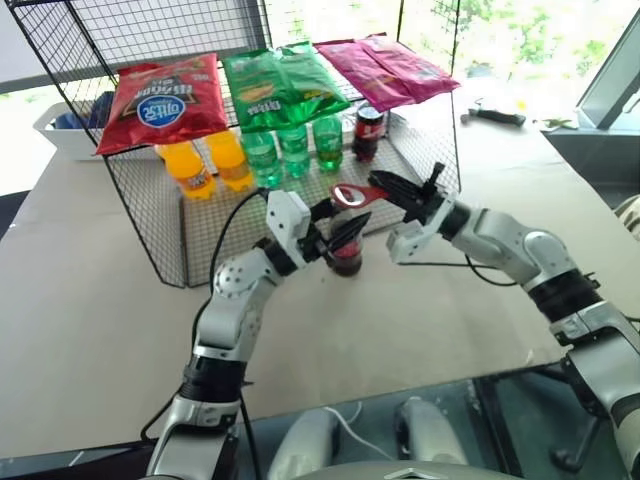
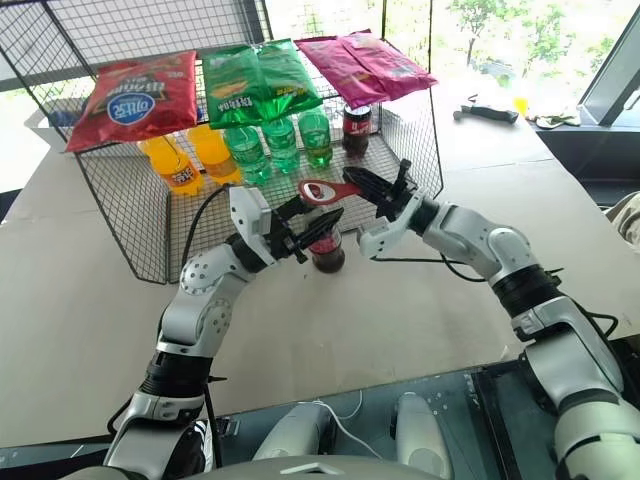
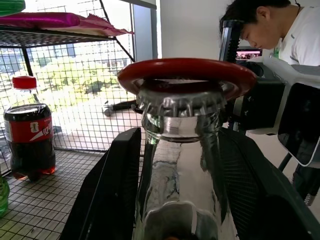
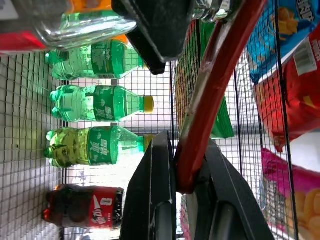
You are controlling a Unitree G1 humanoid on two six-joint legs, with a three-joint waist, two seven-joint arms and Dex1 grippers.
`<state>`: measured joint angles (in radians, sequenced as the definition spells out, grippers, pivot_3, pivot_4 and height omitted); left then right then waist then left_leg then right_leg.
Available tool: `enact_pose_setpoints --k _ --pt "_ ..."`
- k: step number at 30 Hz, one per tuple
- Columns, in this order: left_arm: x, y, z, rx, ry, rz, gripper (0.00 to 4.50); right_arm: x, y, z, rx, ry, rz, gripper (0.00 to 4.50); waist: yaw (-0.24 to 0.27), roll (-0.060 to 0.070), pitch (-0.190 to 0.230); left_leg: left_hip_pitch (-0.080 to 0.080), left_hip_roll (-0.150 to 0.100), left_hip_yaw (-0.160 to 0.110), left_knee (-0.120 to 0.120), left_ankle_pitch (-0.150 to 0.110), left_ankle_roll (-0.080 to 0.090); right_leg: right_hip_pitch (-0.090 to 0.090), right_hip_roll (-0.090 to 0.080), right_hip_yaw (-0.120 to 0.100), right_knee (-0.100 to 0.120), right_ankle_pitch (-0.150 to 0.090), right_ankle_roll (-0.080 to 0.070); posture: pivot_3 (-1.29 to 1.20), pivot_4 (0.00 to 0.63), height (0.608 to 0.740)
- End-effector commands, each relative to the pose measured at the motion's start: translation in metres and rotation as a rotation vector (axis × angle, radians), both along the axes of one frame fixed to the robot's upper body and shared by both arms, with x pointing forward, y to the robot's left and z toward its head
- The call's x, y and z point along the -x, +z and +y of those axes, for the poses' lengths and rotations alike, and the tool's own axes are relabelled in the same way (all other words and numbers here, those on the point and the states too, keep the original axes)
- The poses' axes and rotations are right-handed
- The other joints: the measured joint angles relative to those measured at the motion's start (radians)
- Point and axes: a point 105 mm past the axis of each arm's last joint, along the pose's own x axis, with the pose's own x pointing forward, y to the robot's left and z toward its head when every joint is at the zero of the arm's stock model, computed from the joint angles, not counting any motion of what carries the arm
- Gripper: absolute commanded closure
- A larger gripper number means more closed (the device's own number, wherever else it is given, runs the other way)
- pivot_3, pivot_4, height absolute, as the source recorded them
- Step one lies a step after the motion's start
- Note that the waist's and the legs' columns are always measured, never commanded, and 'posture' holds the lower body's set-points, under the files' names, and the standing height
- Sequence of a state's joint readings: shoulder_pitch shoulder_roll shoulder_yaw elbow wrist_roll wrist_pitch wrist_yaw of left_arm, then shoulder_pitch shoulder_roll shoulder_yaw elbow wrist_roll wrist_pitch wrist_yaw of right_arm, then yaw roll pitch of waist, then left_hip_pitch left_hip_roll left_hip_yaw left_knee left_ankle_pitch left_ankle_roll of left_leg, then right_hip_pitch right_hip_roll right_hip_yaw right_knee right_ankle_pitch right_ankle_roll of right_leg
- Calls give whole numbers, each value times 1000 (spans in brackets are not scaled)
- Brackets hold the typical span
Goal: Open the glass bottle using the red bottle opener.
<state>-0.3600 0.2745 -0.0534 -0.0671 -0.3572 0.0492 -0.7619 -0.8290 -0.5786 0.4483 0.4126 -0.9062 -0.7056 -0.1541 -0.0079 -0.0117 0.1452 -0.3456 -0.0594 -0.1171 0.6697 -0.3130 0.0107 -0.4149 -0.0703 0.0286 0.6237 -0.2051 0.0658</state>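
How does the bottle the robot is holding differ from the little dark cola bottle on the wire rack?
The clear glass bottle has a crimped metal cap; the small dark plastic cola bottle has a red screw cap. The glass one is gripped on the table; the cola one stands free on the rack. Both stand upright.

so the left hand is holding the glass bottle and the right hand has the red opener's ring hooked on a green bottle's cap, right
Not quite. The left hand does hold the glass bottle, and the right hand grips the red bottle opener, but its ring sits on the glass bottle's own cap, not a green bottle's. The left wrist view shows it.
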Motion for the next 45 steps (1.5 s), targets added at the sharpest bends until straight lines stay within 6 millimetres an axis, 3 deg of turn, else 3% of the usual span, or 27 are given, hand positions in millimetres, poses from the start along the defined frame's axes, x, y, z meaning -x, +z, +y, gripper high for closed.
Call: enact_pose_setpoints --k 1,16,33,45 --pt "-2 -14 -2 -29 -2 50 2201 -9 35 -18 -6 -63 -136 4500 2 0 0 0 0 0 0 0 0 0 0 0 0 0 0 0 150 740" --pt "-4 -17 -2 -32 -8 56 2201 -12 58 -30 3 -83 -262 4500 23 0 2 -2 -1 0 0 0 0 0 0 -1 -1 0 0 0 150 740" --pt "-6 -25 -18 -21 -57 82 2201 -19 44 -51 50 -129 -254 4500 24 0 3 -3 -1 2 0 0 0 0 -1 -2 -2 0 0 0 150 740" --pt "-8 -27 -21 -8 -62 86 2201 -23 69 -58 125 -130 -347 4500 25 0 4 -3 -2 2 0 0 0 0 -1 -2 -3 0 0 0 150 740"
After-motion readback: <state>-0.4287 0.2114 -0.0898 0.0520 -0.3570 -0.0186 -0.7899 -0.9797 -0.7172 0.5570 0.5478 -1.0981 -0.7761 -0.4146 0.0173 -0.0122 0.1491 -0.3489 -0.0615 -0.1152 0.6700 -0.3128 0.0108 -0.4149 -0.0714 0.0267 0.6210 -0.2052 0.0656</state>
